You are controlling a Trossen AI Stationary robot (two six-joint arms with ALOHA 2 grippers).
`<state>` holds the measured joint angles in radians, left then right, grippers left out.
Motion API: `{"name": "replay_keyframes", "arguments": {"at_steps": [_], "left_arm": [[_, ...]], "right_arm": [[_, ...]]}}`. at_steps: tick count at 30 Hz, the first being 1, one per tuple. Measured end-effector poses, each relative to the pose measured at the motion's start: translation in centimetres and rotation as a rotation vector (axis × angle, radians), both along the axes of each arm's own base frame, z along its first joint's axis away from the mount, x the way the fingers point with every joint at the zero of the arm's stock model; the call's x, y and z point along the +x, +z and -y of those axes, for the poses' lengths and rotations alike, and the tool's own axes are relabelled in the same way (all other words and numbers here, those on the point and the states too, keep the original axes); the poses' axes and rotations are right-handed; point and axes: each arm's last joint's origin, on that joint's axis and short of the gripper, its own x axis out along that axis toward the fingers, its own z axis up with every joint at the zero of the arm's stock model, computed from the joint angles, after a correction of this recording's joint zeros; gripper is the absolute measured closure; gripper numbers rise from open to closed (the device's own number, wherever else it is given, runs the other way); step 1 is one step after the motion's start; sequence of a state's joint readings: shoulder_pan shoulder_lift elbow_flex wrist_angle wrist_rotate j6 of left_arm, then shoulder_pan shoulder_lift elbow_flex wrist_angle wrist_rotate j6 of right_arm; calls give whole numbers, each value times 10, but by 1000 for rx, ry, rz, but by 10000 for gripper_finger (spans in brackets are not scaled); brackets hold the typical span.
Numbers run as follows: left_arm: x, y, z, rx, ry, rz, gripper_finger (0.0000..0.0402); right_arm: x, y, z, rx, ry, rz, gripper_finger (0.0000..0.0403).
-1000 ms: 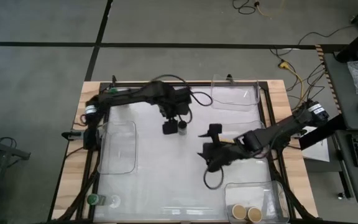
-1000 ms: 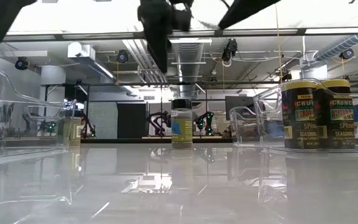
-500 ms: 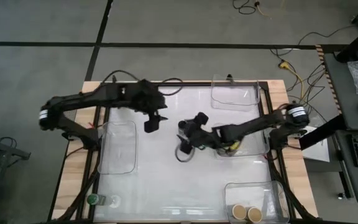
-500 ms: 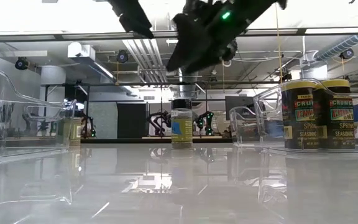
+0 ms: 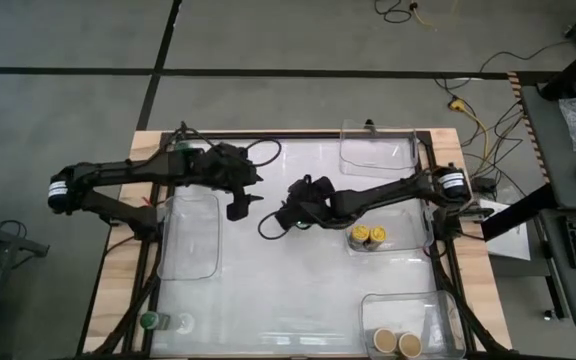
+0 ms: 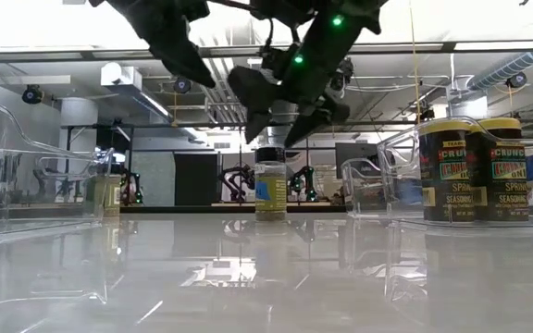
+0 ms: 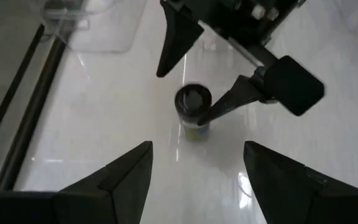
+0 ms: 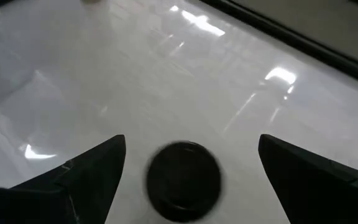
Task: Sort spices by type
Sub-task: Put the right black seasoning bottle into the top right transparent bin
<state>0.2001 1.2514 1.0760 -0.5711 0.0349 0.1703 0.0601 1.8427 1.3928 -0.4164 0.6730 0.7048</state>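
A small spice jar with a black lid (image 7: 193, 101) stands upright on the white table, near its middle (image 6: 270, 182). My right gripper (image 8: 191, 140) hangs open just above it. One finger stands on each side of the lid (image 8: 184, 180), and neither touches it. My left gripper (image 7: 197, 186) is open and holds nothing. It hovers a little toward the table's left of the jar (image 5: 240, 207). Two yellow-lidded jars (image 5: 366, 236) stand to the right. Two tan-lidded jars (image 5: 396, 343) sit in the near right bin. A green-lidded jar (image 5: 150, 321) stands at the near left corner.
Clear plastic bins stand at the left (image 5: 190, 235), the far right (image 5: 378, 150) and the near right (image 5: 438, 305). A dark frame rail (image 5: 268, 137) runs round the table. Bare white surface lies between the jar and the near edge.
My left gripper has drawn back from beside the black-lidded jar toward the table's left edge, still open. My right gripper has swung from the middle right toward the jar, rolling as it went and sinking over it. This has uncovered the two yellow-lidded jars. The black-lidded jar has stayed put.
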Motion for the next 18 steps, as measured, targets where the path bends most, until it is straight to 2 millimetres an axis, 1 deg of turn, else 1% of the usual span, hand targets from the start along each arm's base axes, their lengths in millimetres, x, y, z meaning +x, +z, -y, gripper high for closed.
{"name": "replay_keyframes", "arguments": {"at_steps": [5, 8, 12, 18], "left_arm": [[0, -7, 0, -39, 29, -33, 166], [-1, -6, 1, -59, 44, -35, 166], [-7, -1, 4, -56, 34, -21, 166], [-13, 7, 7, -37, 13, 17, 166]], "right_arm": [[13, -4, -2, 65, 17, 20, 44], [11, -10, -2, 88, -3, -32, 44], [8, -11, -1, 108, -44, -46, 44], [8, -11, 0, 127, -73, -19, 44]]}}
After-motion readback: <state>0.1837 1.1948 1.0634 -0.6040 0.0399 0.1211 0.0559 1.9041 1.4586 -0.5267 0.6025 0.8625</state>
